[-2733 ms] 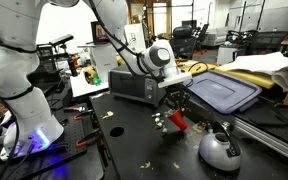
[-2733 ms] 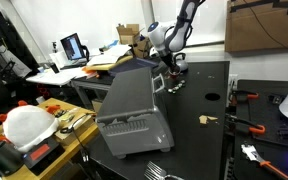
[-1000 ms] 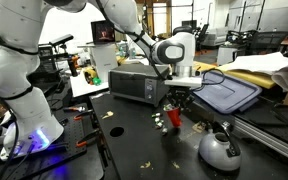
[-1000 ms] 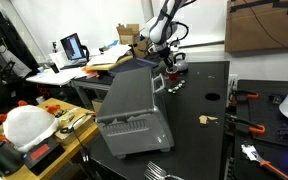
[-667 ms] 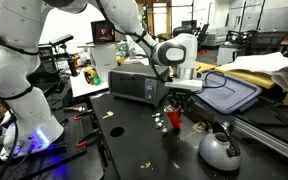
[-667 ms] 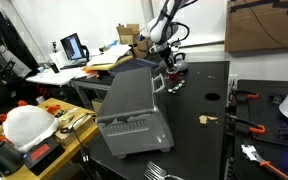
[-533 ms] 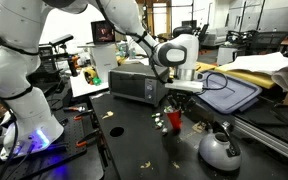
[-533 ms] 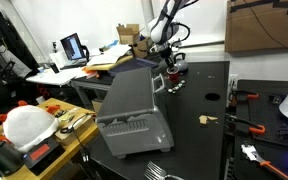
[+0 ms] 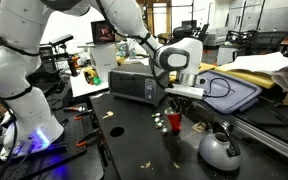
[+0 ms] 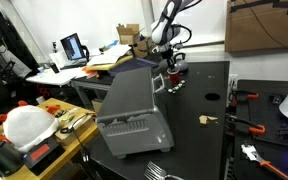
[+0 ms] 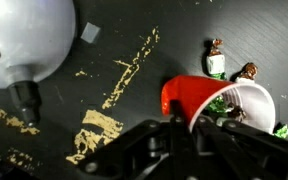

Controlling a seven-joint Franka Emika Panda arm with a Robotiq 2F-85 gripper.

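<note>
My gripper (image 9: pixel 181 101) hangs over the black table with its fingers closed on the rim of a red cup (image 9: pixel 174 120) with a white inside. In the wrist view the cup (image 11: pixel 199 98) lies tilted with its mouth to the right, and my gripper (image 11: pixel 194 125) pinches its wall. Green-wrapped small items show inside the cup. A few more small wrapped items (image 11: pixel 216 62) lie on the table just beyond it. The gripper (image 10: pixel 169 66) and cup (image 10: pixel 171 76) also show in an exterior view, behind the grey appliance.
A grey toaster-like appliance (image 9: pixel 134 85) stands just behind the cup and fills the foreground in an exterior view (image 10: pixel 129 110). A silver-grey round kettle (image 9: pixel 219 148) sits near the cup. A blue lid (image 9: pixel 229 92) lies at the back. Yellow scraps (image 11: pixel 119 85) dot the table.
The wrist has moved down a little and turned above the cup. The red cup has stayed at about the same spot on the table, held by the gripper.
</note>
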